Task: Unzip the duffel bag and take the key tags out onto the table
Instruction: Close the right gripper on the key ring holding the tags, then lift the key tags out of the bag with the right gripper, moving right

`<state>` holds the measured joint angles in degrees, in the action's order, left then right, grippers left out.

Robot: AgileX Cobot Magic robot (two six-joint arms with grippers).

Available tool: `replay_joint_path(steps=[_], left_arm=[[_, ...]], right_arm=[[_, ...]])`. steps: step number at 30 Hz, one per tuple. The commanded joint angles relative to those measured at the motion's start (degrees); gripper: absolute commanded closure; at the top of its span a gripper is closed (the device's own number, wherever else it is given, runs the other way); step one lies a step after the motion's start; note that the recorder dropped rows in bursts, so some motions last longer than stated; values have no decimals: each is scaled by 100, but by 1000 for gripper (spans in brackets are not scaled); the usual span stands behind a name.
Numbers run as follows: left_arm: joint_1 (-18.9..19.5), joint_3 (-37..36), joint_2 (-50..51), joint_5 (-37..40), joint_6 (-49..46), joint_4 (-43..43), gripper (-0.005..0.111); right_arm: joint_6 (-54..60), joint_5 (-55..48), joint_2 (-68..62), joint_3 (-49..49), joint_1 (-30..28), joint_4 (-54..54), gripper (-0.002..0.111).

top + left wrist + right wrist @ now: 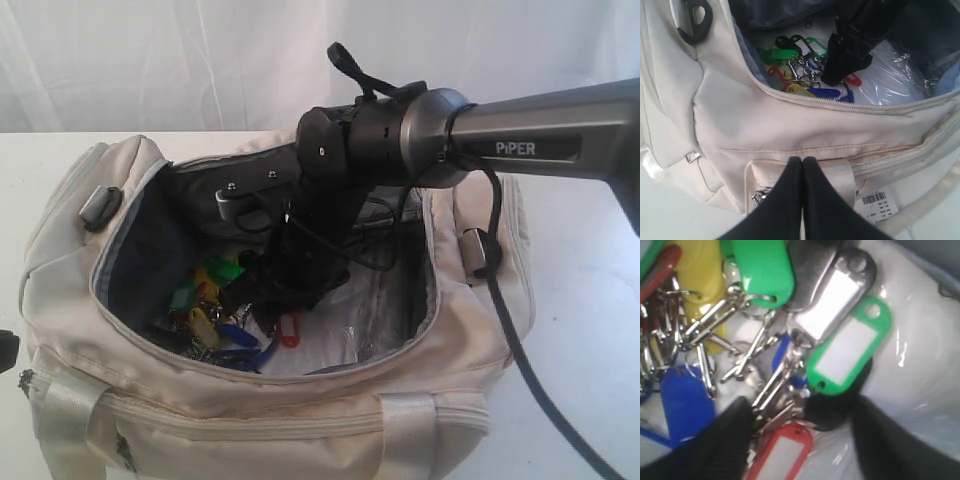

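Soft bright light, blurred key tags

This looks like a robotics lab test bench rather than a home: a bare white table backed by a plain white curtain, a grey PiPER-labelled arm trailing a black cable.

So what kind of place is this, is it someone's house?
Likely a robot lab, not a house: a plain white table, a white curtain behind it, and a robot arm marked PiPER reaching into the duffel bag.
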<state>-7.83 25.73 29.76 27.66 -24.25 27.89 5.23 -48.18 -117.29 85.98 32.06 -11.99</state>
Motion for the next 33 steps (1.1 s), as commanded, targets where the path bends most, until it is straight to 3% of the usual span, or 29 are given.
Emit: replay_joint_path(steps=[1, 4, 17, 33], left_arm=[[-32, -33, -43, 16, 3, 119, 107], [-32, -33, -43, 16, 3, 119, 107], [-32, -33, -43, 16, 3, 119, 107], [-32, -33, -43, 16, 3, 119, 107]], right_arm=[[-31, -189, -142, 121, 56, -6, 88], [-31, -309, -142, 224, 56, 272, 108], [-840, -532, 484, 600, 43, 2082, 108], [-832, -365, 1431, 600, 33, 2365, 108]])
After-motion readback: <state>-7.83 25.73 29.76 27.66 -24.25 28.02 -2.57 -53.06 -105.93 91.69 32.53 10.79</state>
